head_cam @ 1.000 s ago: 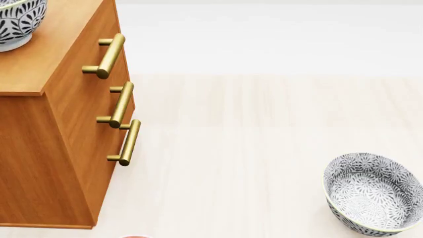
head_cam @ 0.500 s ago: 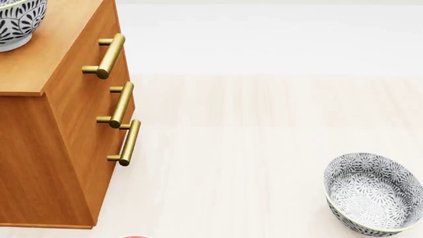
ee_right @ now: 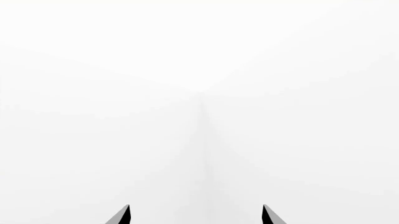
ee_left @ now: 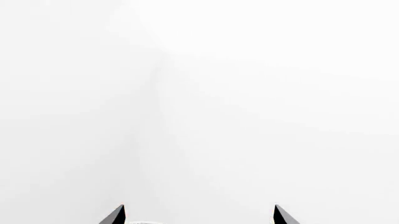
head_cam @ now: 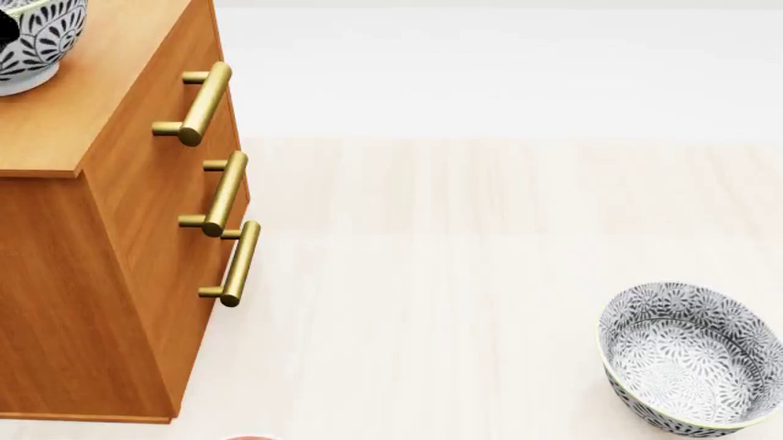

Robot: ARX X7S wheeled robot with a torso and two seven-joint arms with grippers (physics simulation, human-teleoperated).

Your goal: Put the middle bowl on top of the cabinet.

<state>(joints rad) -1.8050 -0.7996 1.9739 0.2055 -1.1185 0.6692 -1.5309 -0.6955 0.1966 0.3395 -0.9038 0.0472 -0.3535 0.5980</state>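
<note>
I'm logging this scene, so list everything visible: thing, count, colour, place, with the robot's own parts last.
Cabinet: one, orange-brown wood, left of the head view.
Handles: three, brass bars, on the cabinet's front.
First bowl: one, grey-and-white leafy pattern, on the cabinet's top at the frame's upper left, partly cut off.
Second bowl: one, same pattern, on the table at lower right.
Table: one, pale wood.
Reddish sliver: one, bottom edge, too little to identify.
Left gripper: dark fingertips apart, white background.
Right gripper: dark fingertips apart, nothing between.
</note>
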